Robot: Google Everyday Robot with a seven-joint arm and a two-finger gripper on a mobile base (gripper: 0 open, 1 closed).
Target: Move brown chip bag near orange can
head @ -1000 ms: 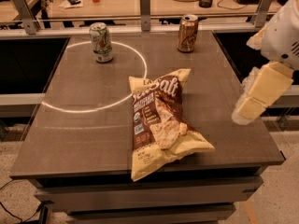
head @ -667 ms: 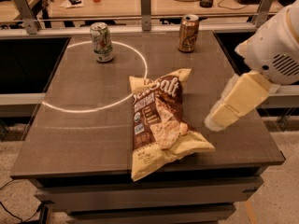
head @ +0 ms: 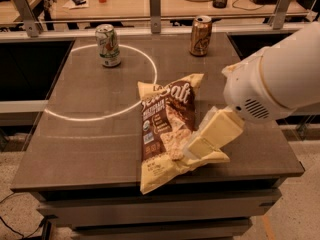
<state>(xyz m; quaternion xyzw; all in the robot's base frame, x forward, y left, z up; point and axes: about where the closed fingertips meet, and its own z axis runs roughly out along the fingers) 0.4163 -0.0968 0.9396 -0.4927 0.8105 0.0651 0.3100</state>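
Note:
The brown chip bag (head: 165,126) lies flat on the dark table (head: 85,139), lengthwise toward me, its pale yellow ends at top and bottom. The orange can (head: 201,35) stands upright at the table's far edge, right of centre, well beyond the bag. My gripper (head: 200,146) reaches in from the right on the white arm (head: 275,79) and sits low over the bag's lower right part, its cream fingers overlapping the bag's edge.
A white-and-green can (head: 108,45) stands at the far left of the table, just inside a white circle line (head: 102,115). Behind the table runs a rail with metal posts (head: 155,4), and a desk with clutter beyond. The table's right edge is under my arm.
My arm has swung in from the right and down, from beside the table's right edge to over the bag's lower right part. The bag and both cans have not moved.

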